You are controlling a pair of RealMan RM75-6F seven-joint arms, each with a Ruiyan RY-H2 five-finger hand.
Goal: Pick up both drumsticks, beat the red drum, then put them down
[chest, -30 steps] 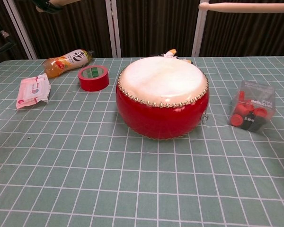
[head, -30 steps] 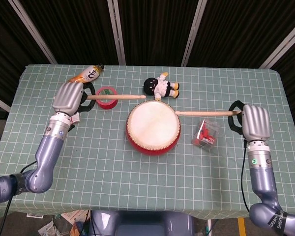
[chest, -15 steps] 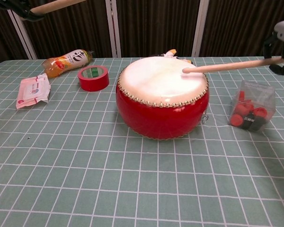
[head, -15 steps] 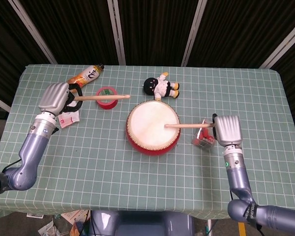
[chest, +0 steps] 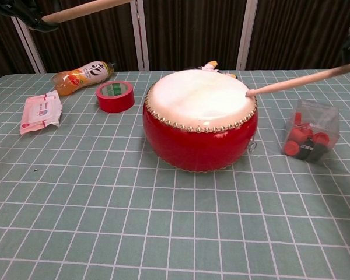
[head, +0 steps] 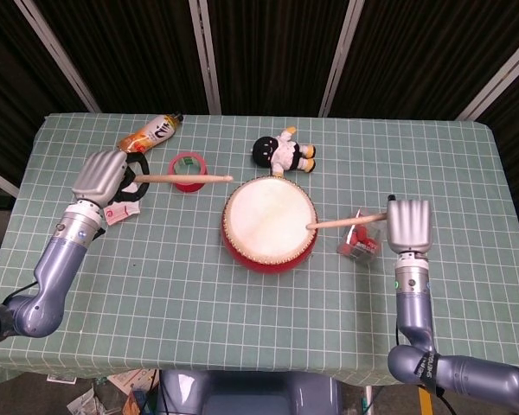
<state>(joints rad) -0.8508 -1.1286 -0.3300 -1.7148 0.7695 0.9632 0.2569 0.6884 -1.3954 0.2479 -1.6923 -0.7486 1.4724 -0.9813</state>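
No writing reads clearly on the orange drink bottle (head: 150,132), the red tape roll (chest: 115,96) or the wipes packet (chest: 41,111). The left hand (head: 104,175) grasps the left drumstick (head: 183,178) raised above the tape roll, left of the red drum (head: 269,224). The right hand (head: 408,226) clasps the right drumstick (chest: 303,80), whose tip meets the drumhead's right edge, above a clear box of red parts (chest: 310,130).
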